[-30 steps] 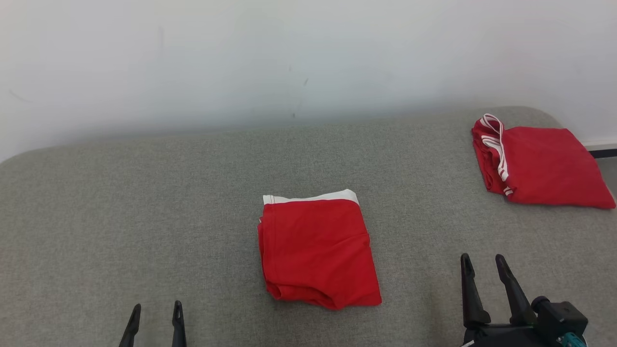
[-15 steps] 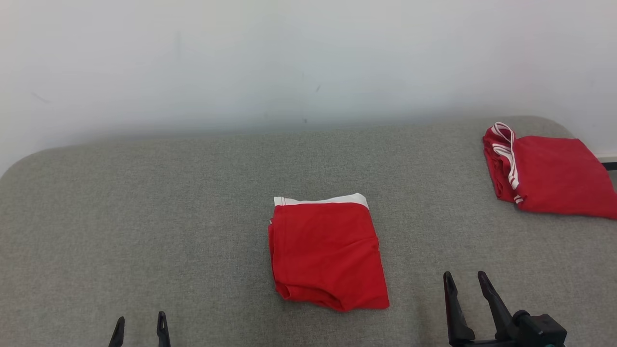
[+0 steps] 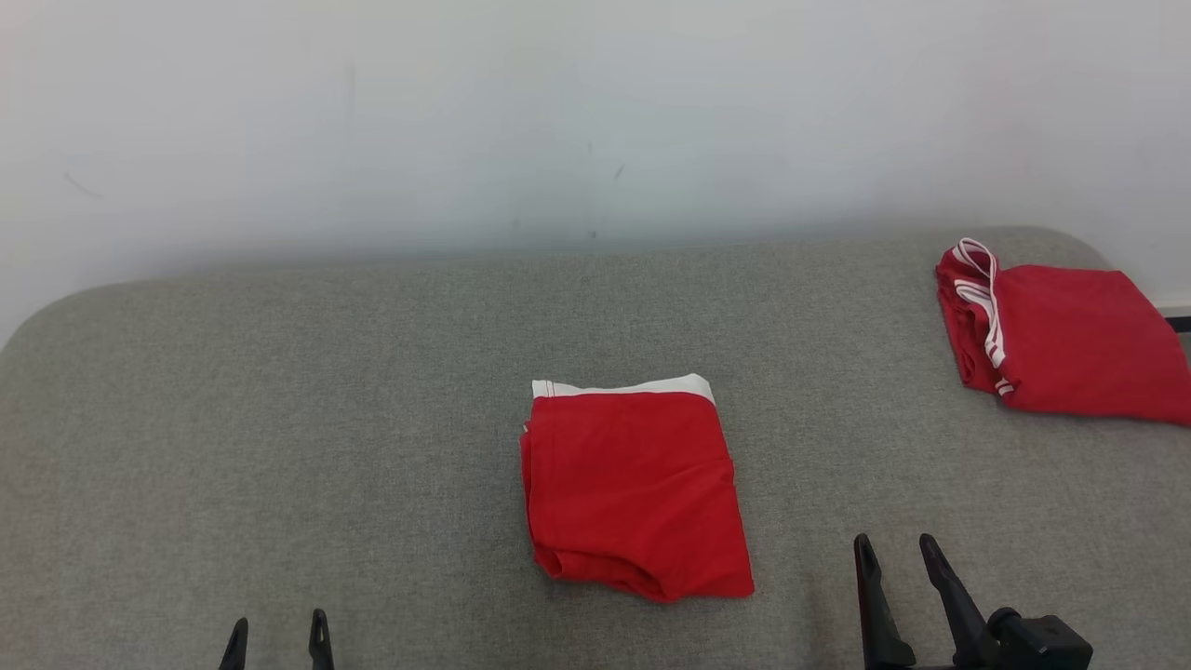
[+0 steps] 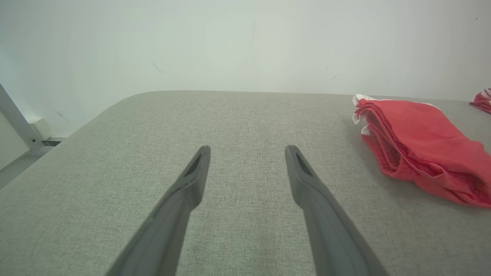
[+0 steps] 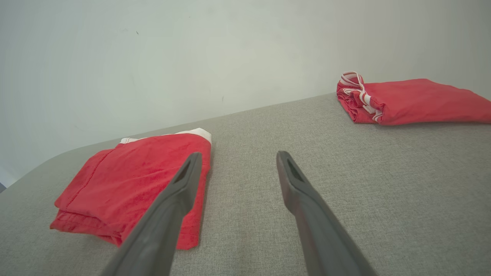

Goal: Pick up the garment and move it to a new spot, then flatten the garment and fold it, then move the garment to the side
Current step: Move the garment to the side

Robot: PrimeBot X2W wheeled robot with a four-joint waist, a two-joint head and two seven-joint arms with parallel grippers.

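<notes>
The garment in the middle is coloured plain red, edged by a white band on its far side; the second garment, far right, is red and trimmed with white stripes. The cushioned surface is woven in flecked grey, and the wall is seen as off-white.

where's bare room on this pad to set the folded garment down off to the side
The widest bare patch is the left half of the pad, between its rounded left edge and the folded garment, ahead of the left end effector. A narrower strip lies between that garment and the second garment. The far right corner is crowded.
</notes>
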